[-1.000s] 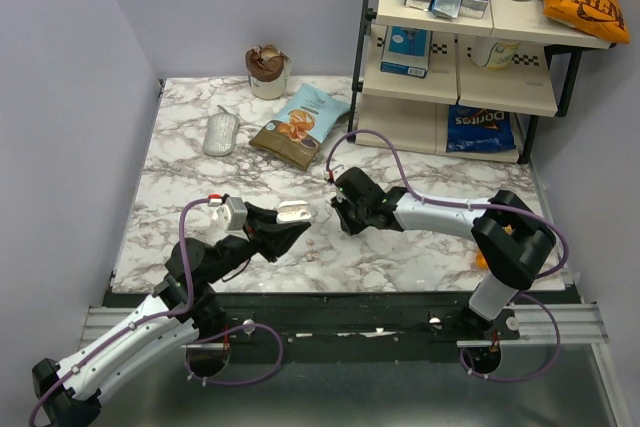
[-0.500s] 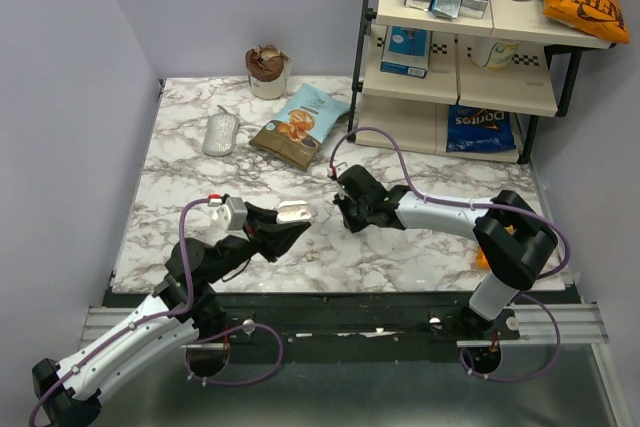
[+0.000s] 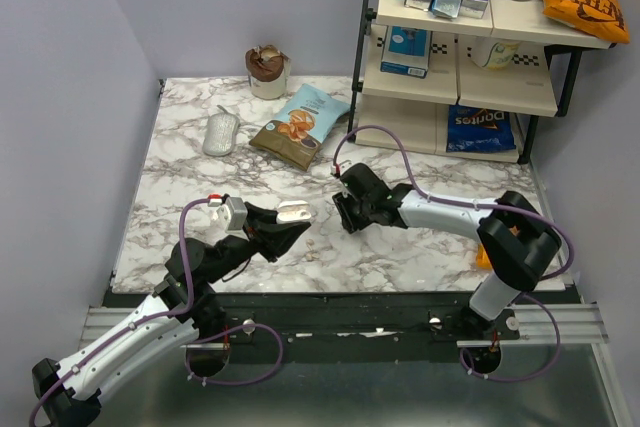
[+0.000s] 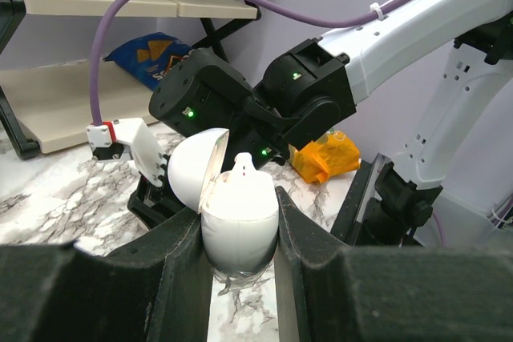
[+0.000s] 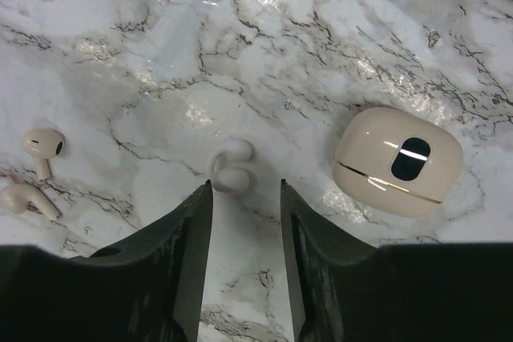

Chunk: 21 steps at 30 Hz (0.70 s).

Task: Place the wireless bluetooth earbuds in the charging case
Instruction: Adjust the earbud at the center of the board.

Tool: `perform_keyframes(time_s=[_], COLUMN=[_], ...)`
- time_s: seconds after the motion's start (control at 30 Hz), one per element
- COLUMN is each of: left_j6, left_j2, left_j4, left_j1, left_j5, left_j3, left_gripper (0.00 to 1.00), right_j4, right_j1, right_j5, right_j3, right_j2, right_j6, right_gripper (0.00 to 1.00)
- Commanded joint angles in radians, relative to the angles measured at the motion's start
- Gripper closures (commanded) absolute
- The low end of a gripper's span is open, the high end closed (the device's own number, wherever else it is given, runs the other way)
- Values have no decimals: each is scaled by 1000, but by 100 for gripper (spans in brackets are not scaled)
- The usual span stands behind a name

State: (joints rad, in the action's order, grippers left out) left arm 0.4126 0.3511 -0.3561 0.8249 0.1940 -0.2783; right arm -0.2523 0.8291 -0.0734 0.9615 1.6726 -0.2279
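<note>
Left gripper [image 4: 237, 202]: clamped on the charging case [image 4: 239, 234]. The lid is swung open and the case is held up off the marble table [image 5: 264, 30], with the right arm close beyond it.
Case contents: a small white nub shows at the rim. Cannot tell whether it is a seated bud.
Right gripper [image 5: 243, 186]: fingers parted with nothing between them, low over the table.
Rounded earbud [image 5: 231, 167]: lies on the marble just ahead of the right fingertips, not gripped.
Also on table: two stemmed earbuds [image 5: 44, 143] off to one side, a closed beige case [image 5: 398, 162] to the other.
Done: case in hand and open.
Left: most of it, by my judgement. Grasp the rounded earbud, carry it to the case and seat it. Its mate follows, unless it is already in.
</note>
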Motion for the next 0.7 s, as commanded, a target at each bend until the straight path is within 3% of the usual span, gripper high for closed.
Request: perform_keyframes(time_s=[0.0,0.67], left_j6=[8,6], left_j2=[2,-3], left_j4=[-21,-20], left_j1=[3,6], left_j5=[-7,-7], left_j3=[11,13], left_gripper=[100,100], right_j4=[-19,-31], right_j1=[-7,24], right_j5=[6,130], right_j3=[3,97], right_j2=[-54,36], right_j6=[-1,-53], right_gripper=[50,48])
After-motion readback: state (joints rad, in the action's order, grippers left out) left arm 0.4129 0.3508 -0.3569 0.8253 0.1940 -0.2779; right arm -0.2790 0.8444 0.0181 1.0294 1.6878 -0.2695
